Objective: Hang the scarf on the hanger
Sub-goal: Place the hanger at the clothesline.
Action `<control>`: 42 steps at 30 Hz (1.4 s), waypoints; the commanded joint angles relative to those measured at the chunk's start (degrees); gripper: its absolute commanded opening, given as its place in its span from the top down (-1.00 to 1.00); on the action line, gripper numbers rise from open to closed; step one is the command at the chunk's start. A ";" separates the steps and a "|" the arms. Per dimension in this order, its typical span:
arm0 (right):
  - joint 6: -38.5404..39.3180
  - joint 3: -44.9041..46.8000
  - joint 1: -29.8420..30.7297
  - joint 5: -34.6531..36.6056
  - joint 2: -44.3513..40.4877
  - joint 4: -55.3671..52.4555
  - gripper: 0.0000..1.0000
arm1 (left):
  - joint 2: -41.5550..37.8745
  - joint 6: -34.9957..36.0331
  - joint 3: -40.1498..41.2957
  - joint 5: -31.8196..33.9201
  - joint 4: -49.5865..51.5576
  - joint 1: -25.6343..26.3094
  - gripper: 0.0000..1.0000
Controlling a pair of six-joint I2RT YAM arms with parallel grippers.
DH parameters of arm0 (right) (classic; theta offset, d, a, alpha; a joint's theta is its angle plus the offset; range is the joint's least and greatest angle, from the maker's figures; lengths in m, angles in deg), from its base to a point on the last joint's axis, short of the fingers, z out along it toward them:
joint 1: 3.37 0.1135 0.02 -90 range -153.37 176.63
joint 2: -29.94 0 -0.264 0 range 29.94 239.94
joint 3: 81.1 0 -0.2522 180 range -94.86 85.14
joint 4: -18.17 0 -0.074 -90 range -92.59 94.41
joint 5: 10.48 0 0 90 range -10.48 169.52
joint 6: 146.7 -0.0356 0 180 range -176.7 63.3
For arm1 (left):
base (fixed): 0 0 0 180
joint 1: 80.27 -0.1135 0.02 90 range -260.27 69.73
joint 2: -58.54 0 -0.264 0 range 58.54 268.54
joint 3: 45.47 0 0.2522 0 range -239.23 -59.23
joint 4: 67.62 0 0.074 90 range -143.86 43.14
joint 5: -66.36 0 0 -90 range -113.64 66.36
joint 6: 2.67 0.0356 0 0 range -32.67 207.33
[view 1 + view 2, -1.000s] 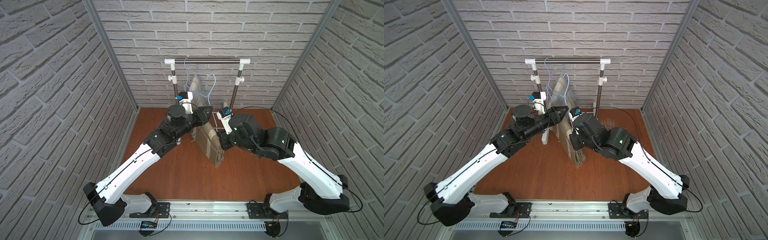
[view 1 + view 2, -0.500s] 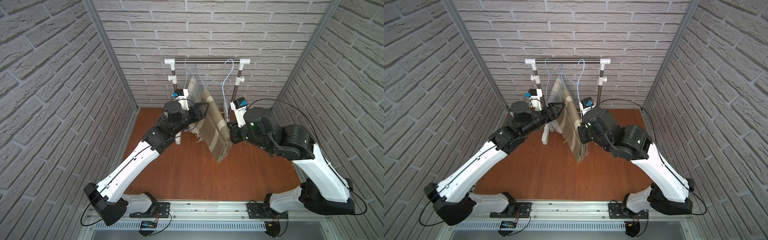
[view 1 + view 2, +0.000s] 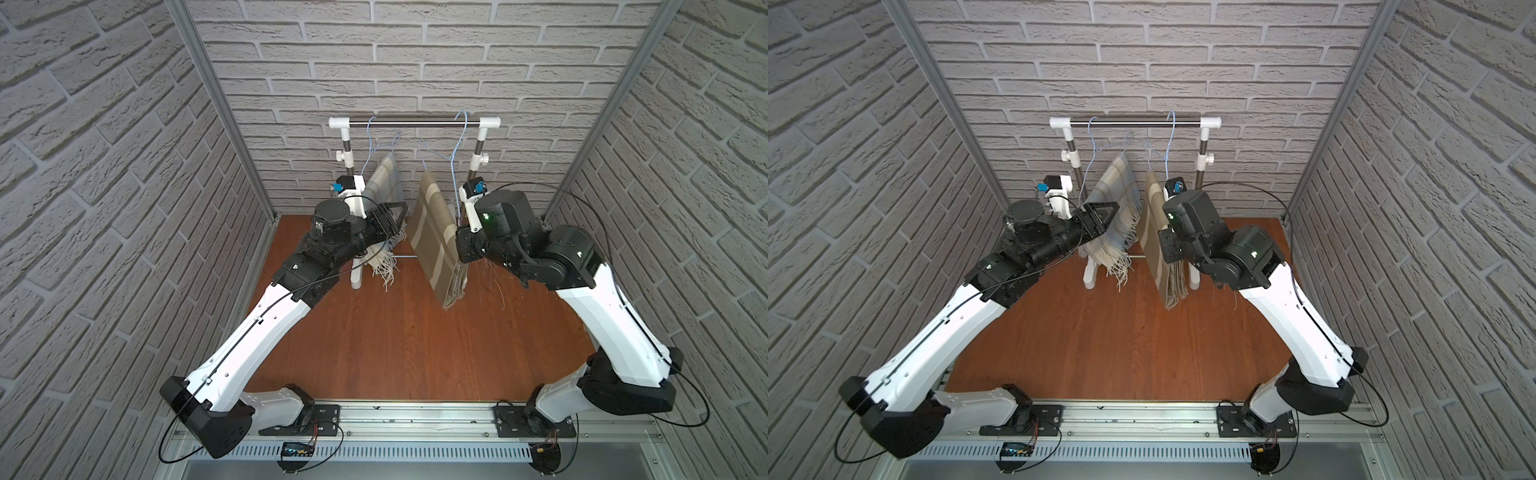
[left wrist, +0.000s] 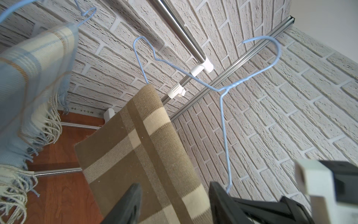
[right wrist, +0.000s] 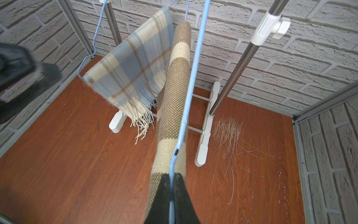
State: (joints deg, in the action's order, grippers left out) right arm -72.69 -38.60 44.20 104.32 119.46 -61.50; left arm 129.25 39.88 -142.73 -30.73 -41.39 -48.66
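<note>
Brown-cream checked woven scarf (image 3: 434, 241) looks soft, light; grip its doubled panel ahead of spread left gripper (image 4: 175, 186). Right gripper (image 5: 171, 186) pinches blue wire hanger (image 5: 190, 97).

We're looking at the brown scarf (image 3: 434, 237): olive-tan weave crossed by broad cream bands into a big check. Its wire hanger (image 5: 192, 77) is pale blue. Then we get the plaid scarf (image 5: 131, 66): powder-blue and cream squares, thin tan lines, cream fringe. The rail (image 3: 415, 122) gleams chrome with white caps, the desk (image 3: 374, 340) is reddish wood grain, and our walls (image 3: 415, 50) show whitish-grey brick.
</note>
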 commanded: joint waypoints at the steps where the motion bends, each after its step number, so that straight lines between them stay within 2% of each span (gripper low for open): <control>1: 1.75 -4.68 -4.14 -5.05 2.39 7.97 0.94 | -3.44 2.08 0.26 -0.65 1.06 -1.52 -0.21; 8: 3.34 -16.85 -9.80 -10.44 12.63 6.68 0.93 | -7.81 1.68 4.75 -0.12 2.92 -4.34 -0.21; 13: 2.61 -20.07 -13.94 -13.44 17.62 6.80 0.94 | -9.30 1.15 6.65 0.26 3.61 -5.36 -0.21; 17: 1.67 -18.57 -15.80 -15.36 19.74 5.47 0.94 | -9.89 1.42 7.02 0.56 4.56 -6.18 -0.21; 23: -0.30 -7.38 -16.39 -16.94 17.37 9.18 0.94 | -10.92 2.71 7.39 1.19 6.47 -7.69 -0.21; 25: -0.55 -6.32 -16.53 -17.80 17.09 9.69 0.93 | -11.19 3.30 7.26 1.16 7.28 -8.16 -0.21; 26: -0.40 -6.66 -16.70 -18.44 17.28 9.43 0.88 | -11.28 3.69 7.13 1.26 7.75 -8.43 -0.22; 27: -0.36 -7.63 -16.64 -18.72 17.68 8.72 0.63 | -11.40 4.13 7.11 1.38 8.13 -8.56 -0.22; 30: 0.14 -10.22 -16.67 -17.07 17.80 7.17 -0.29 | -11.89 5.67 6.88 1.59 9.23 -9.08 -0.28; 31: 0.49 -10.24 -16.66 -16.40 17.26 7.38 -0.82 | -11.98 6.35 6.82 1.68 9.69 -9.23 -0.30; 32: 0.85 -10.14 -16.67 -15.63 16.52 7.58 -0.98 | -12.00 6.92 6.64 1.83 10.27 -9.35 -0.33; 36: 2.15 -8.76 -16.65 -13.11 12.43 7.40 -0.99 | -12.14 10.30 5.61 3.43 13.49 -9.64 -0.45; 38: 1.92 -5.11 -16.65 -11.49 8.51 7.69 -0.99 | -12.25 12.41 5.14 4.91 15.65 -9.73 -0.60; 39: 0.97 -1.15 -16.64 -9.74 5.35 8.08 -0.99 | -12.39 13.77 5.20 6.53 17.28 -9.73 -0.90; 42: -2.81 13.62 -16.68 0.05 -4.48 12.10 -0.99 | -13.37 16.23 7.16 10.76 19.44 -9.89 -0.96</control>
State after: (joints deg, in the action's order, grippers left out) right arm -72.25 -31.96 27.48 95.25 122.08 -52.30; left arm 117.65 51.58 -136.09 -24.87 -24.13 -58.03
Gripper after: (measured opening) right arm 0.994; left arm 0.979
